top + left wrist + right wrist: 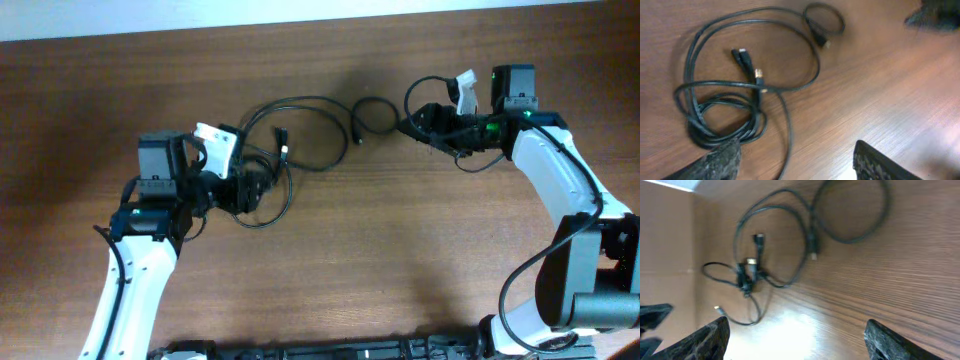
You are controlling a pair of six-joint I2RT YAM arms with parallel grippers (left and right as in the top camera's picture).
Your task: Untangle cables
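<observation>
The cables (305,98) are thin black cords lying on the wooden table between my two arms. A bunched coil (262,190) sits at their left end and a small separate loop (393,115) at their right. My left gripper (245,190) is open at the coil. In the left wrist view its left finger (720,160) overlaps the coil (700,135), and one strand (788,130) runs down between the fingers. Plug ends (742,56) lie inside the big loop. My right gripper (415,122) is open beside the small loop, with bare wood between its fingers (890,340). The cables (747,272) lie ahead of it.
The wooden table (400,250) spreads around the cords. A black rail (330,350) runs along the front edge. The right arm's base (590,290) stands at the lower right. The right gripper shows dark in the left wrist view's top corner (935,15).
</observation>
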